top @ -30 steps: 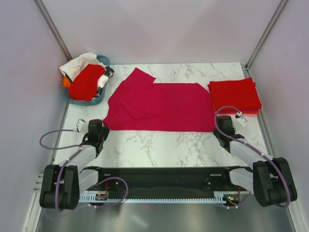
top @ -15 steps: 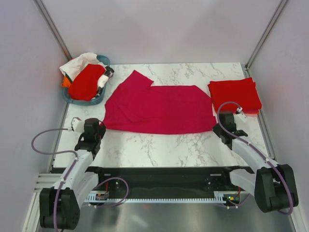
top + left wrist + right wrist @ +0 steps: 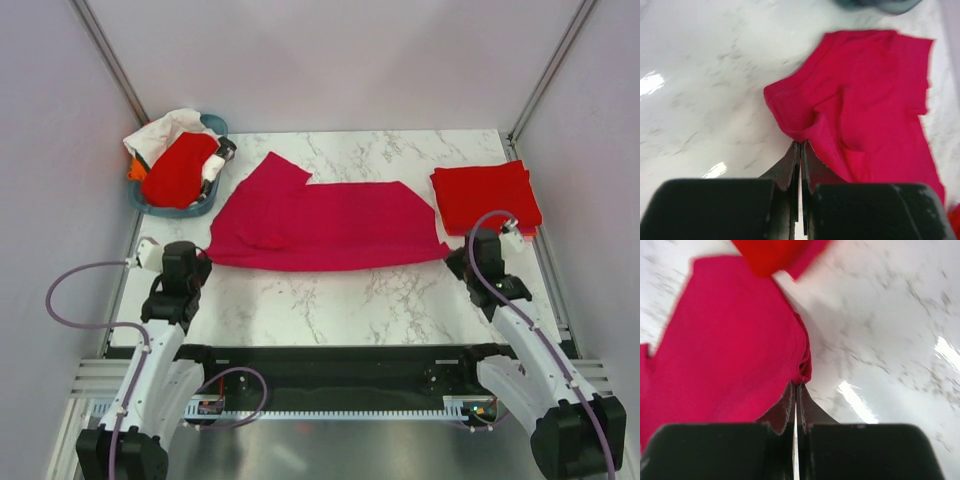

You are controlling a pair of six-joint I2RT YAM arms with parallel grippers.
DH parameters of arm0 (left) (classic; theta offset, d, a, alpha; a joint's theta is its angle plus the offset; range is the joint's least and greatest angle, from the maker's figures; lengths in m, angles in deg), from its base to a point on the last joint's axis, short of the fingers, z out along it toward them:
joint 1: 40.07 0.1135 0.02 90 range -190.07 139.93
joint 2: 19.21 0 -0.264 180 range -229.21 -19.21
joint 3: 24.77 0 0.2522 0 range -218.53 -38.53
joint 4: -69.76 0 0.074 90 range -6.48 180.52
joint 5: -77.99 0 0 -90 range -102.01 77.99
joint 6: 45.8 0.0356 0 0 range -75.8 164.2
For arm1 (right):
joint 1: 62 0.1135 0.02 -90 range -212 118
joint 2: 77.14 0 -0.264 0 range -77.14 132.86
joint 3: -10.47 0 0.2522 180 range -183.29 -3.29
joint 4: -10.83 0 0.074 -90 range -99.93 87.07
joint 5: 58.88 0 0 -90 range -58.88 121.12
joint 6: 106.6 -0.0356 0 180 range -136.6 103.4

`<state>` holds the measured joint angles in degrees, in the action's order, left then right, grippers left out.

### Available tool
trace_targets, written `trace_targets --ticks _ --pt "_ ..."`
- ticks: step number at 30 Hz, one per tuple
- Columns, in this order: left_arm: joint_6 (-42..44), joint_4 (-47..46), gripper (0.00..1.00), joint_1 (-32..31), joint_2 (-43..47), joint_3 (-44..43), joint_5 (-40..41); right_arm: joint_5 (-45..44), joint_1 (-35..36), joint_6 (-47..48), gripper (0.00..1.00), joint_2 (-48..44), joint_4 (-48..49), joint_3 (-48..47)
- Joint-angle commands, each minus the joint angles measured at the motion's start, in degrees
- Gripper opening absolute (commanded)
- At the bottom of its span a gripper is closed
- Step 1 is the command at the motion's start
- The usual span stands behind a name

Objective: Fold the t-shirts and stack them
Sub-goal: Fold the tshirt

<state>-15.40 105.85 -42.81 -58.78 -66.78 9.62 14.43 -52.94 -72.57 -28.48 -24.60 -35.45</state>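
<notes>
Both near corners of the crimson t-shirt (image 3: 330, 225) are pinched: my left gripper (image 3: 800, 146) closed on one, right gripper (image 3: 796, 387) on the other.

My gripper (image 3: 800, 146) pinches the pink t-shirt (image 3: 875, 100).
Its two black fingers (image 3: 787, 170) are pressed tight on the shirt's near edge, where the cloth bunches up. The rest lies spread out on the white marble table (image 3: 705, 75).

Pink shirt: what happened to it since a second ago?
The left gripper and right gripper kept pinching the shirt's near corners and lifted them. Its far edge slid a little toward the arms. The red stack and basket stayed put.
</notes>
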Motion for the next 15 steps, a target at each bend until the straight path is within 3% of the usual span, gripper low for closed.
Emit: trace_targets --ticks 1,8,15 --pt "-2.63 9.3 0.02 0.19 4.05 4.59 2.54 1.92 -0.36 -3.09 0.0 -3.64 -5.83 6.83" --pt "-4.65 13.62 0.02 0.19 16.01 9.26 1.14 -0.01 -0.36 -6.26 0.02 -11.39 -9.7 11.68" --pt "-6.06 13.88 0.02 0.19 15.41 10.94 -0.79 0.34 -0.36 -4.77 0.0 -9.38 -9.97 10.28"
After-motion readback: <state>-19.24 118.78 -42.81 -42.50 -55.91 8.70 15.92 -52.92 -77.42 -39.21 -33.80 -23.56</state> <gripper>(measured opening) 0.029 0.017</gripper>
